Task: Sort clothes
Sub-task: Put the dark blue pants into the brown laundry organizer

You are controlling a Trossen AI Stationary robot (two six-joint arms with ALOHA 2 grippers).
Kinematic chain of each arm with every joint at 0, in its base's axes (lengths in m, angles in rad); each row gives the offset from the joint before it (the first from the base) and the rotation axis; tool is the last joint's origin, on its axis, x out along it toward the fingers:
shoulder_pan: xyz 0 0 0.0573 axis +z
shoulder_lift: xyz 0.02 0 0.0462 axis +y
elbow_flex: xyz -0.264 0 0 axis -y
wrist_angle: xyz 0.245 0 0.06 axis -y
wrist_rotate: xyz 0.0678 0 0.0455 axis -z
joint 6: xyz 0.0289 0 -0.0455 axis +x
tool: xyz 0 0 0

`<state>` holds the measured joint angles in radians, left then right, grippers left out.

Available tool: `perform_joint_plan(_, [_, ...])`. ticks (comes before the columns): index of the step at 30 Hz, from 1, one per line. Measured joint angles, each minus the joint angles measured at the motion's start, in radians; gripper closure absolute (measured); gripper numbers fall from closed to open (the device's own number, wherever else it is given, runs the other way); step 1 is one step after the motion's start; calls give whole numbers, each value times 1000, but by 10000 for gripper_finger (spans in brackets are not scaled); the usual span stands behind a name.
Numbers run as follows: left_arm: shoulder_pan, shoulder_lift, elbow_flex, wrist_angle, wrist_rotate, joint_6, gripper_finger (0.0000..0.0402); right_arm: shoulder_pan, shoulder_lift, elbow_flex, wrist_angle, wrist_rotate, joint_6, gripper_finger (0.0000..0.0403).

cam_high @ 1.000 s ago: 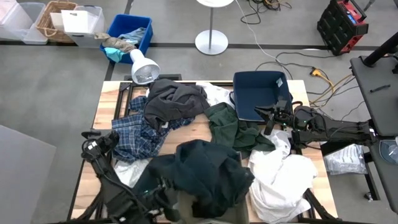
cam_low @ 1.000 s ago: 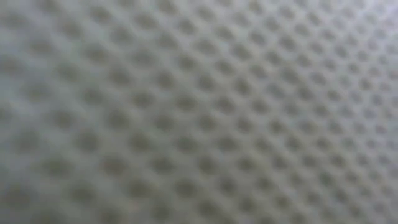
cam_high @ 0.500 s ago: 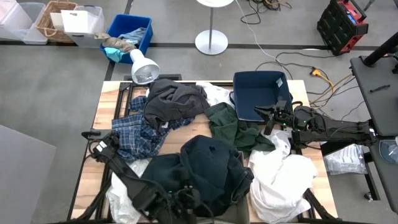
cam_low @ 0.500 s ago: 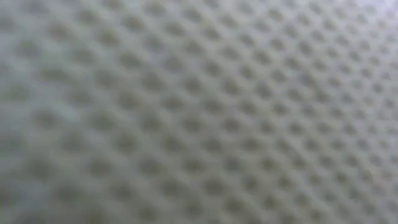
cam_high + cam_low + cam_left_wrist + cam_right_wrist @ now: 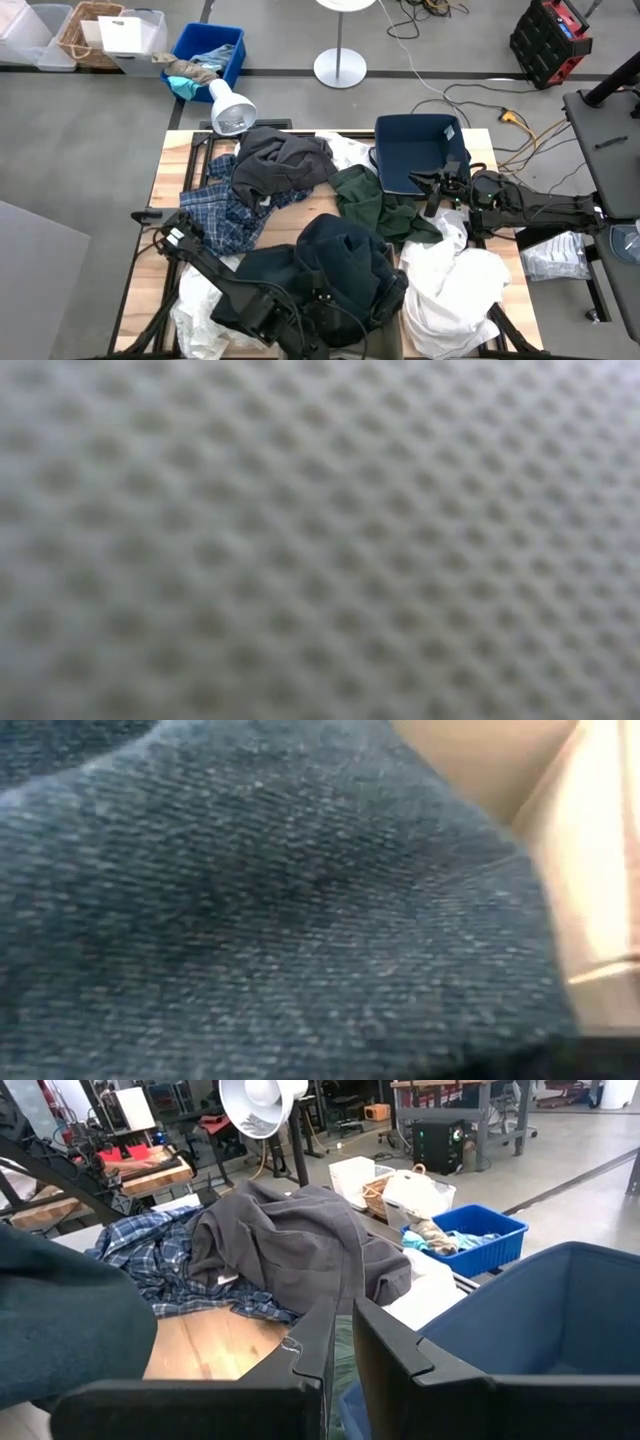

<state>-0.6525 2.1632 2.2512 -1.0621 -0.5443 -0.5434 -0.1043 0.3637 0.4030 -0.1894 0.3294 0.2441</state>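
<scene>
- The left end effector (image 5: 325, 305) is buried in the black garment (image 5: 335, 265) at the near middle of the worktop (image 5: 305, 215); whether its fingers are parted or gripping cannot be told.
- The left wrist view shows mostly dark knit fabric pressed close, with a pale tan surface at the upper right.
- The right end effector (image 5: 343, 1342) waits at the right, beside the navy bin (image 5: 415, 150), fingers nearly together and holding nothing.
- The grey garment (image 5: 280, 165) lies on the plaid shirt (image 5: 215, 215) at far left.
- The green garment (image 5: 375, 205) sits in the middle, touching the bin.
- A white garment (image 5: 455, 290) lies near right.
- Pale mesh fabric fills the low view.
</scene>
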Motion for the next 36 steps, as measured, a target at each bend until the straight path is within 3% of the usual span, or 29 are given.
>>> perform_joint_plan(8, [-2,0,102,-150,104,-84,208,0,0,0,-17,0,9,369])
perform_joint_plan(14, [-1,-9,104,-297,257,-179,147,0,0,-1,-40,0,27,369])
perform_joint_plan(18, [0,-17,104,-354,315,-286,127,0,-1,-1,-46,0,35,369])
perform_joint_plan(23, [1,-27,104,-368,541,-387,119,0,-1,-2,-51,0,46,369])
perform_joint_plan(25, [0,-37,104,-368,588,-426,118,1,-1,-2,-51,0,47,369])
perform_joint_plan(36, [6,-75,105,-361,555,-399,118,2,-1,-4,-75,0,47,369])
